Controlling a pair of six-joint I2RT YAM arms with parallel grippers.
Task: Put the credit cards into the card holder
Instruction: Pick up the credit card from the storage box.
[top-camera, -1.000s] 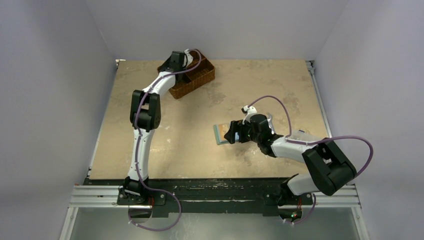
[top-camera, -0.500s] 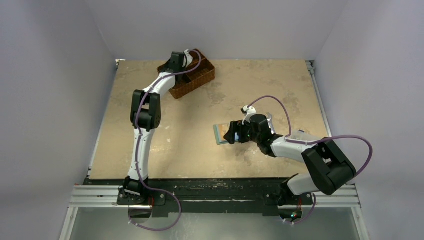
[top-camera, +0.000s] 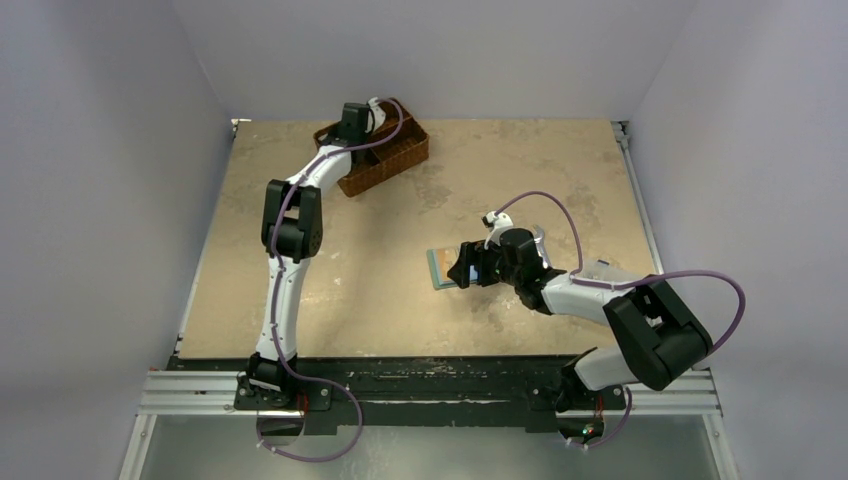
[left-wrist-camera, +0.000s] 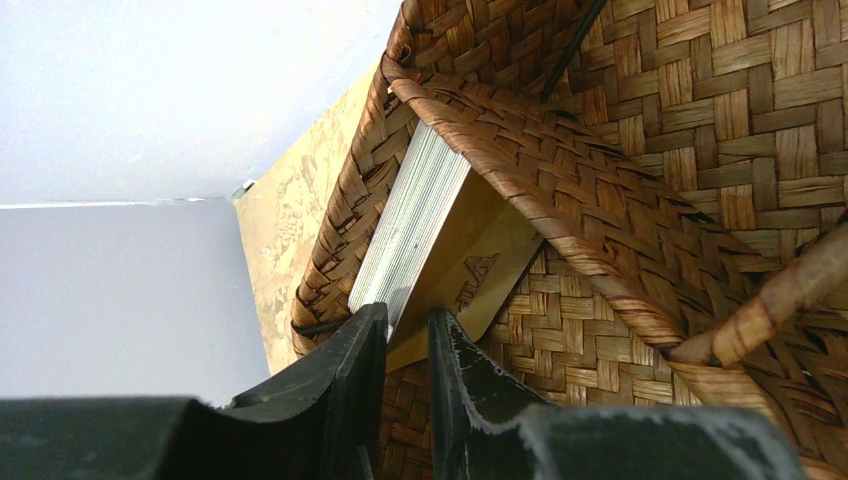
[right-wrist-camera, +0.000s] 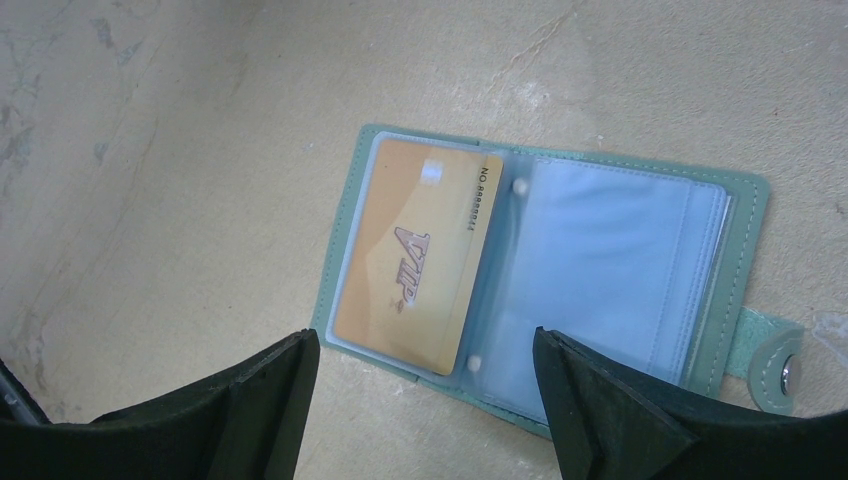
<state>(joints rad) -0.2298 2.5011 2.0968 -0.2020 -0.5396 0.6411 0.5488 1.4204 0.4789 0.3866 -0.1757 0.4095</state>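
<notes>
We have one gold card (right-wrist-camera: 415, 265) in the card holder (right-wrist-camera: 745, 240); the other credit cards (left-wrist-camera: 410, 230) stand in the basket (left-wrist-camera: 700, 120). Our left gripper (left-wrist-camera: 408, 345) sits narrow around their edge, hold unclear; our right gripper (right-wrist-camera: 422, 345) is wide open, empty.

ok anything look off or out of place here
Nothing spilled or damaged. The cards stand on edge, leaning in a basket corner, with the left gripper straddling their end. The holder lies open and flat, one orange card sleeved.

A lab test cell: white walls (top-camera: 100, 220) enclose a tan table (top-camera: 400, 310); arms (top-camera: 290, 220) bolted to aluminium rail (top-camera: 430, 395).
</notes>
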